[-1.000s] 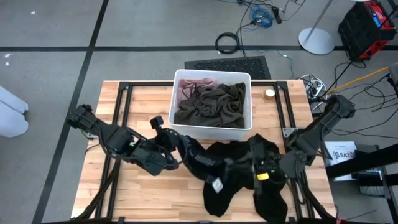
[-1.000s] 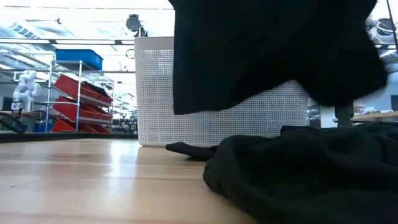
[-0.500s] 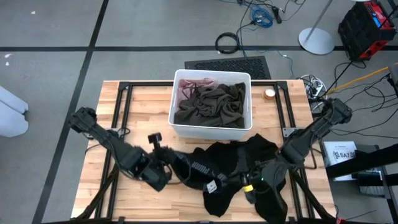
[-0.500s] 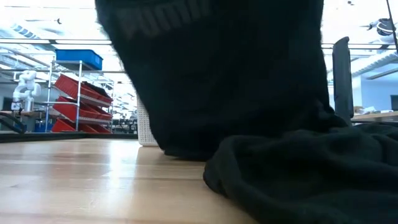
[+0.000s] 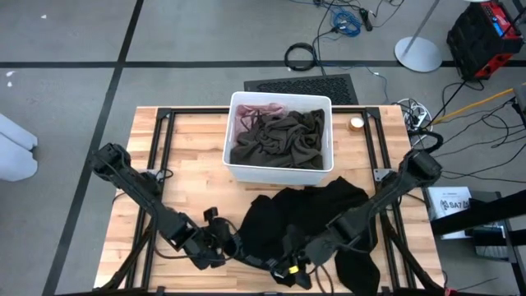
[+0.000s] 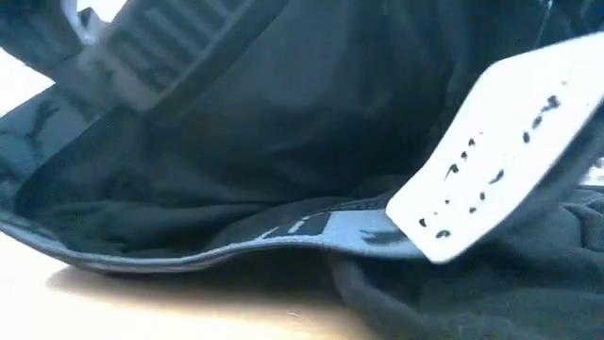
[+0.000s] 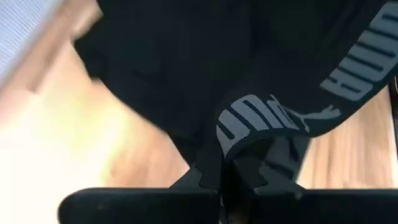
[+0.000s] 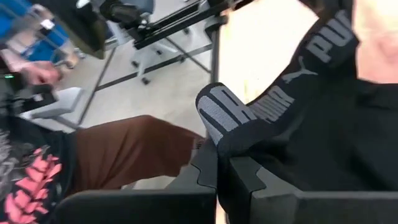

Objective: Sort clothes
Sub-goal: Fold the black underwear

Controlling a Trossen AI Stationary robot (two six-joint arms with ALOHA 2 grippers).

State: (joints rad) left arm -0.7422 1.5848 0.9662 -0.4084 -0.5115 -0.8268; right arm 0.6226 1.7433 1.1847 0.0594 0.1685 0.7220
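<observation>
beyond both grippers stands the white bin (image 5: 281,168) holding olive clothes (image 5: 283,138); left gripper (image 5: 219,247) and right gripper (image 5: 293,265) each clamp the black garment (image 5: 279,226).

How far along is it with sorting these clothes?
Partly done: an olive-green garment and something pink already lie in the white bin. In hand: the left gripper and right gripper both pinch the black garment's waistband near the table's front edge. It is not yet binned.
</observation>
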